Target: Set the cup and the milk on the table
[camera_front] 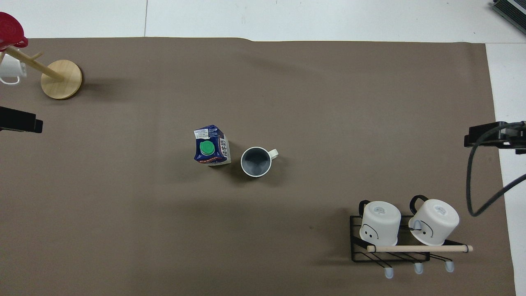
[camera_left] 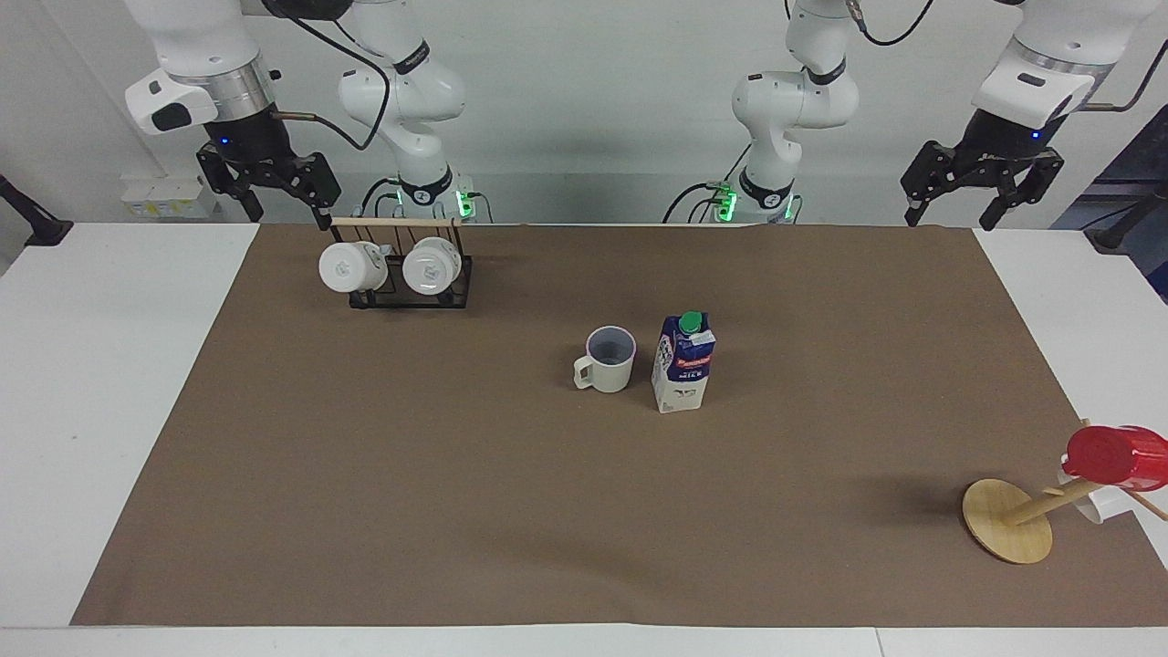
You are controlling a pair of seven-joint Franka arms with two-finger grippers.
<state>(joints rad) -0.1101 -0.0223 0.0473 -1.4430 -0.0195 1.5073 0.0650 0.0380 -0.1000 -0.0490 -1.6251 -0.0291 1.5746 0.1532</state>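
Note:
The cup, a cream-white mug with a grey-blue inside, stands upright on the brown sheet of the table near its middle. The milk, a blue and white carton with a green cap, stands upright right beside it, toward the left arm's end. Both also show in the overhead view: cup, milk. My left gripper hangs open and empty, high over its own end of the table. My right gripper waits open and empty high at its own end, away from the mug rack. Neither touches the cup or the milk.
A black wire rack with a wooden bar holds two white mugs near the robots at the right arm's end. A tilted wooden mug tree carries a red cup and a white mug at the left arm's end, farther from the robots.

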